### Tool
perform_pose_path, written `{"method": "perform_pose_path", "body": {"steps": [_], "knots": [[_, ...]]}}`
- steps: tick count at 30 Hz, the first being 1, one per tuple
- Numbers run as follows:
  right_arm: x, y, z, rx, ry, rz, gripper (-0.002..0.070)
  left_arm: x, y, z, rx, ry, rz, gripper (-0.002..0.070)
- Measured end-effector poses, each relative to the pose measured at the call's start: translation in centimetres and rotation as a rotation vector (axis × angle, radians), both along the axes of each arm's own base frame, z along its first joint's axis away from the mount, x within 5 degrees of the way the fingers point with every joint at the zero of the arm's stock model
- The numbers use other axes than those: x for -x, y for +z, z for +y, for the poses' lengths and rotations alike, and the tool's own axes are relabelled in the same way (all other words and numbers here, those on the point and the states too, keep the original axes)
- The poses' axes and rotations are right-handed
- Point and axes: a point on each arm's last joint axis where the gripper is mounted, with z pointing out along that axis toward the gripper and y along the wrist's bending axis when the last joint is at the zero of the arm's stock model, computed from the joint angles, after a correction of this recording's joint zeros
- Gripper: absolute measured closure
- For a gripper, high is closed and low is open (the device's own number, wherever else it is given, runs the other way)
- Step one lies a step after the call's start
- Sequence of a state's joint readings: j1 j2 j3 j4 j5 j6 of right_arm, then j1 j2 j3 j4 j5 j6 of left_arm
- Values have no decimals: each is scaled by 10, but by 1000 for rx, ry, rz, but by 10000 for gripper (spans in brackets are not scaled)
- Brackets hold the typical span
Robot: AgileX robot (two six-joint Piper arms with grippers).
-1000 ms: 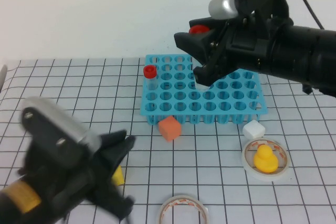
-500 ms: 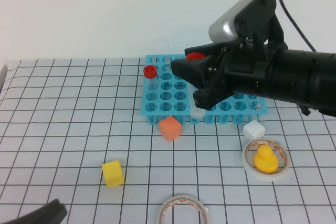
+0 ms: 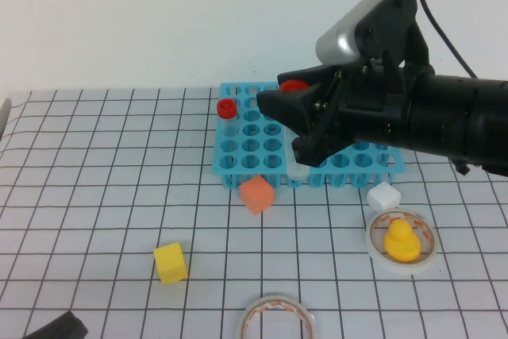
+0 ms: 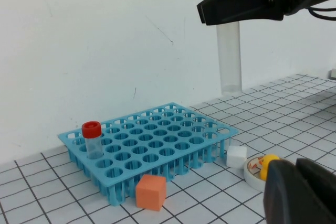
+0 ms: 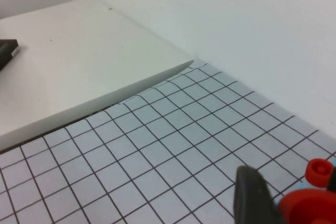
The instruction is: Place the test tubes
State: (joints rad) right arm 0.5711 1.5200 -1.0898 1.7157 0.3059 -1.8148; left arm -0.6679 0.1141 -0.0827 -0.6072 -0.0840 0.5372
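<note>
Gridded bench (image 3: pixel 95 196), bare grid on its left; rack (image 3: pixel 246 145) by the far edge. Right end effector (image 3: pixel 305 129) grips a tube (image 4: pixel 229 56) above the rack's front edge (left end effector (image 4: pixel 297 182) pinched closed, near-left corner).

left pincer (image 3: pixel 52 326): cut off, high view's edge | right pincer (image 3: pixel 300 129): hides test tube (image 3: pixel 298 170) middle, rack (image 3: pixel 238 136) centre

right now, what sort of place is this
Probably a robot-lab test bench: gridded mat, blue tube rack, toy duck. Right gripper holds a red-capped tube above the rack; left gripper shut at the near left edge.
</note>
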Motion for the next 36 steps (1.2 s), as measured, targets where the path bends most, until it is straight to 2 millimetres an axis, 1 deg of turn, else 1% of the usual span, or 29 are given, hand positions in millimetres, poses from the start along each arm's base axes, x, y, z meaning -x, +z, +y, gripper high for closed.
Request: {"method": "perform_pose_path", "body": {"steps": [13,20,22,25,27,28,30,33,36], "knots": [[0,0,0,30,14,-41,410,0,0,0,0,0,0,675],[-1,0,-1,34,4,-40,410,0,0,0,2,0,2,675],[-1,-2,-2,44,-10,-13,410,0,0,0,2,0,2,676],[-6,-5,-7,28,-136,125,411,0,0,0,2,0,2,675],[-13,-5,-15,-16,-288,200,411,0,0,0,2,0,2,675],[-16,-4,-17,-70,-358,232,411,0,0,0,2,0,2,676],[-22,-2,-19,-138,-436,218,411,0,0,0,2,0,2,676],[-31,-4,-10,-231,-448,166,411,0,0,0,3,0,2,675],[-41,-19,4,-262,-394,114,411,0,0,0,3,0,2,676]]}}
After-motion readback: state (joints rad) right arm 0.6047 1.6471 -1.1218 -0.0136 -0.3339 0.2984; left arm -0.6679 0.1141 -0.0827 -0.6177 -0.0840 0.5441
